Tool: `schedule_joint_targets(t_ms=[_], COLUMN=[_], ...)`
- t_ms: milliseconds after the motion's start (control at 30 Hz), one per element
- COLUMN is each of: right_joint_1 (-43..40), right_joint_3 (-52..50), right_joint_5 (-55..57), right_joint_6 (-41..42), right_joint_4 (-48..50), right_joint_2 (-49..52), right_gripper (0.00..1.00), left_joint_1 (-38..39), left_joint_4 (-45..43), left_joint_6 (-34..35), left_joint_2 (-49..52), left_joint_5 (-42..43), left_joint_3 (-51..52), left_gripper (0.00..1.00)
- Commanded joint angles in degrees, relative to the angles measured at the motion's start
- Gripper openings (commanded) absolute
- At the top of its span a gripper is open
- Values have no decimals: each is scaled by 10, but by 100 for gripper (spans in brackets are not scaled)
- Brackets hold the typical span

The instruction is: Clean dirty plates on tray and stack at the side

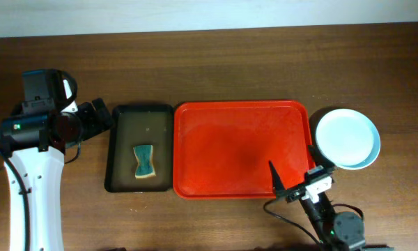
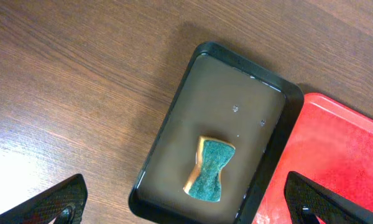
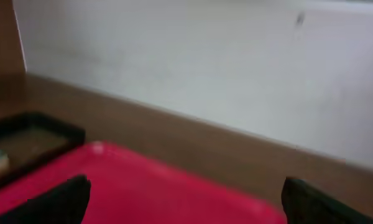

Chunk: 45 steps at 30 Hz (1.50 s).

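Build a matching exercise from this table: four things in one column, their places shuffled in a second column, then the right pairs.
Things:
1. sponge
2. pale plate
3. red tray
4. dark tray

Places:
A. on the table, right of the red tray
B. between the dark tray and the pale plate
C. inside the dark tray
D. just left of the red tray

Pairs: 1-C, 2-A, 3-B, 4-D
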<state>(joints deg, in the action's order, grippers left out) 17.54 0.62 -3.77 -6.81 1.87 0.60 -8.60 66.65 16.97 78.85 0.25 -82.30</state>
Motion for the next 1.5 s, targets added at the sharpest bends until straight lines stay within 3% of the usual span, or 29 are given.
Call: schedule_joint_targets(t_ms=[0,1200,1467], right_joint_1=[-3,-3,-3], right_joint_3=[-3,-3,-3], right_joint_5=[-2,25,25], right_joint_6=[14,11,11], right_joint_4=[-64,-64,-64], right_joint_2=[-4,-3,-3], right_gripper=[98,98,98], left_joint_1=[-1,-1,-1], left_joint_4=[-1,-1,1], left_joint_6=[5,5,6], left_joint_2=[-4,-3,-148], left_joint_5=[4,4,4], left_joint_3=[-5,-5,-5], left_gripper=[99,99,99])
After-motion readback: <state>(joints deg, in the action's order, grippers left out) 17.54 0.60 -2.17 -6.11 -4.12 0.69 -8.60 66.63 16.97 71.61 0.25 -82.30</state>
